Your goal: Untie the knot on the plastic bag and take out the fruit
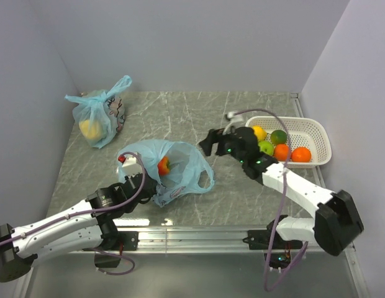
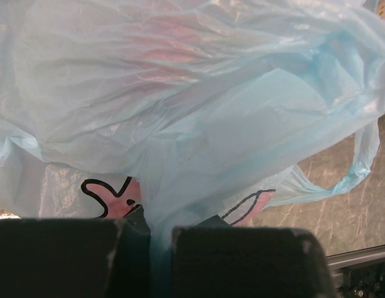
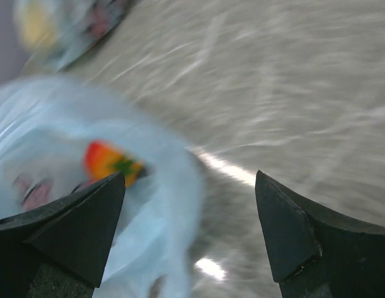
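Veined grey marble tabletop, left jaws pinching filmy blue plastic bag, right jaws spread wide

The plastic bag lies on the table, about in the middle and a bit to the left. One fruit sits inside it, near its left side. A second bag stands far back in the left corner, well apart from the first one. A basket sits at the right edge of the table, by the wall. Five more fruits lie in the basket, spread from its left end to just past its middle. The left gripper is at the near left side of the plastic bag, touching it. The right gripper is between the plastic bag and the basket, just right of the bag.
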Motion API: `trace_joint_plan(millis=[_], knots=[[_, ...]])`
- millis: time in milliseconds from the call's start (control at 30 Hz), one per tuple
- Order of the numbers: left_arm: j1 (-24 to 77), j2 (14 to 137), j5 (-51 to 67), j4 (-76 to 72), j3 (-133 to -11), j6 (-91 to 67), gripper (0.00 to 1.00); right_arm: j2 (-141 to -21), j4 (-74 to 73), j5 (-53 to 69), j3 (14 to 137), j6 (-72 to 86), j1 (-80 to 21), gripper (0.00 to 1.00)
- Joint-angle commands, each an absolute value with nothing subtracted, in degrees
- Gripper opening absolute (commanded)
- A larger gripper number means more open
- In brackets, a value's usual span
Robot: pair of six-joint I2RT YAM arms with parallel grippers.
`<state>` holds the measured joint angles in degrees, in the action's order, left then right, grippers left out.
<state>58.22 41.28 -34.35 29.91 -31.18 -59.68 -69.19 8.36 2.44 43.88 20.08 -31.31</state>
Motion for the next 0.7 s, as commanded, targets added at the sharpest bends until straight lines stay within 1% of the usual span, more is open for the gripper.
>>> trace_joint_plan(millis=[0,67,100,200,433,633,667], knots=[[58.54,41.84,-34.98,29.00,-32.96,-60.20,0.01,-73.99,14.49,13.87,46.40,16.60,-38.91,0.91],[58.54,41.66,-35.24,29.35,-33.22,-60.29,0.00,-78.02,16.87,16.60,47.89,17.14,-42.00,0.89],[58.54,41.49,-35.33,29.44,-33.22,-60.29,0.01,-79.53,17.05,16.18,48.60,17.83,-45.14,0.89],[58.54,40.87,-35.33,29.53,-33.13,-60.21,0.01,-85.24,17.48,11.01,51.24,19.85,-49.38,0.89],[58.54,40.87,-34.54,28.48,-32.78,-60.12,0.01,-95.52,21.44,6.78,56.50,26.98,-51.15,0.90],[58.54,41.48,-33.66,27.25,-33.13,-58.89,0.00,-100.45,21.36,2.82,60.90,28.74,-52.47,0.90],[58.54,41.66,-33.66,27.25,-33.31,-58.89,0.01,-100.89,21.10,0.64,61.17,28.91,-52.56,0.90]])
